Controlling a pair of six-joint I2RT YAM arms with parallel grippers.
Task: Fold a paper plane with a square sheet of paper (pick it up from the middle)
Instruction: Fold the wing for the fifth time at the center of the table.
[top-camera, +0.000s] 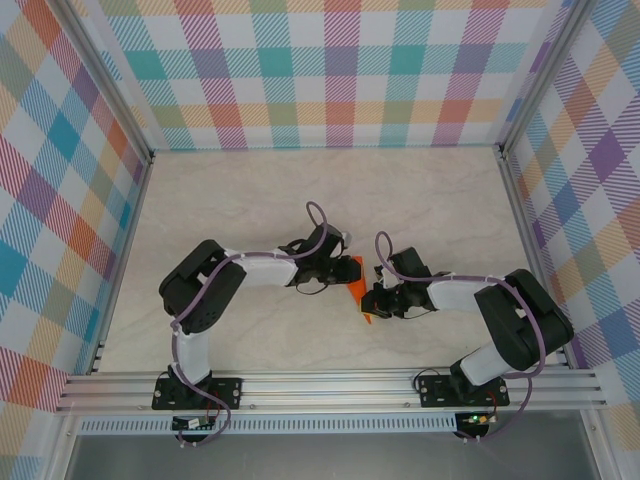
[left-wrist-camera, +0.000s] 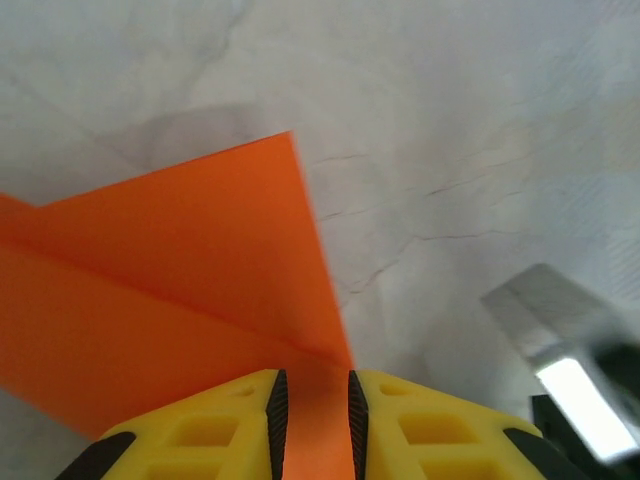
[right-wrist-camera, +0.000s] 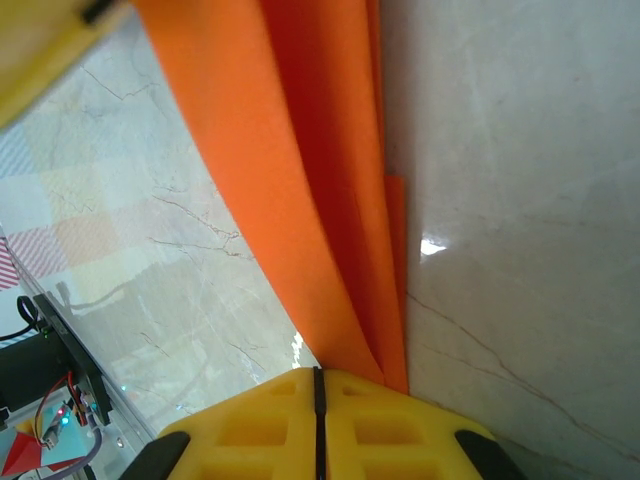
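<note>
The orange paper (top-camera: 356, 283) is folded into long layers and stands between my two grippers near the table's middle. In the left wrist view the paper (left-wrist-camera: 200, 260) shows a diagonal crease and one pointed corner. It runs into the gap of my left gripper (left-wrist-camera: 313, 385), whose jaws stand a little apart around it. My left gripper (top-camera: 340, 272) is on the paper's left side. In the right wrist view the paper's folded layers (right-wrist-camera: 320, 200) narrow down into my right gripper (right-wrist-camera: 318, 372), which is shut on their lower end. My right gripper (top-camera: 368, 300) is at the paper's near right.
The pale marble tabletop (top-camera: 300, 200) spreads around the arms, with plaid walls (top-camera: 340, 70) on three sides. An aluminium rail (top-camera: 330, 385) runs along the near edge. A yellow finger of the left gripper (right-wrist-camera: 40, 40) shows top left in the right wrist view.
</note>
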